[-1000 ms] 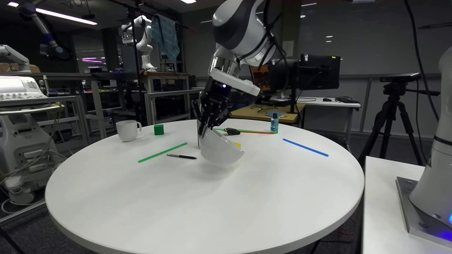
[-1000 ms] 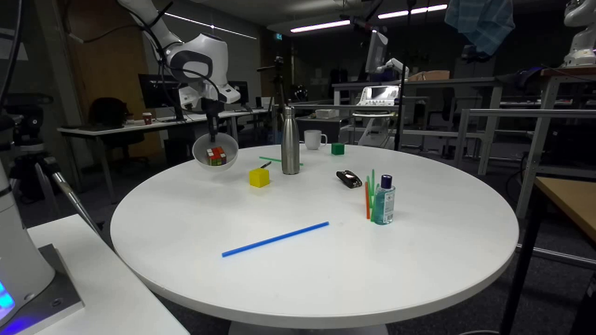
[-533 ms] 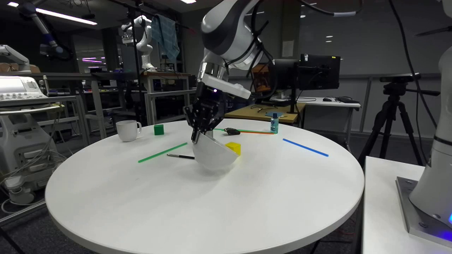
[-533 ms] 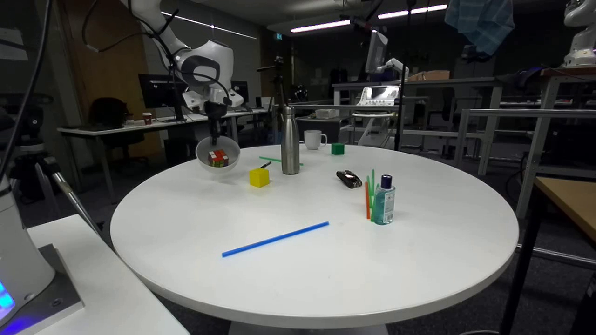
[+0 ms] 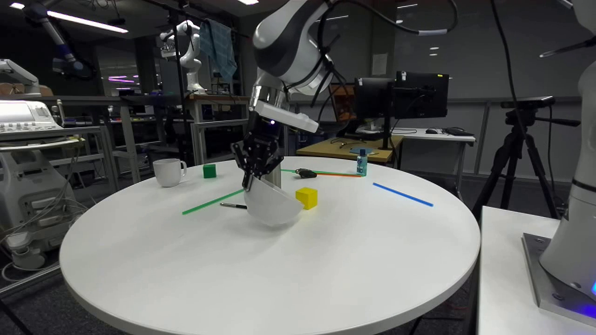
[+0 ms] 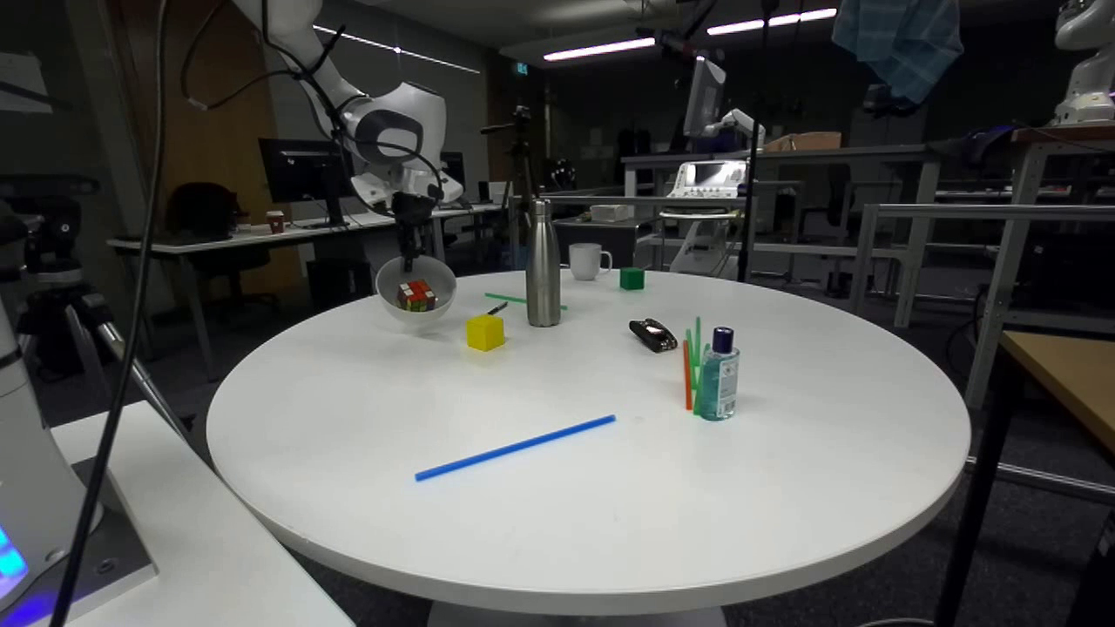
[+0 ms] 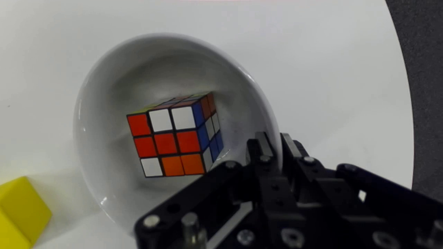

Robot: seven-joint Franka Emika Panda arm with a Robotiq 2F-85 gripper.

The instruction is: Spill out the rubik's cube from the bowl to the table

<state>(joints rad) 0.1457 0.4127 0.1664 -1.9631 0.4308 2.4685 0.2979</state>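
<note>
One rubik's cube [image 7: 171, 141] lies inside the white bowl [image 7: 159, 69], about the centre of the dial in the wrist view and not yet on the counter [image 6: 610, 522]. The fingers [image 7: 264, 147] pinch the bowl's rim a little past three o'clock there, one inside and one outside, probably because an edge hold leaves the mouth unobstructed for pouring. In an exterior view the bowl slants, gripped edge high between ten and eleven o'clock, lower lip near three o'clock, with a yellow block [image 5: 306, 198] near that lip. The slant seems meant to send the cube over the low side; the curved wall likely cradles it until the tilt steepens. The block could then get bumped by the falling cube. Whether the bowl touches the counter, I cannot tell.
</note>
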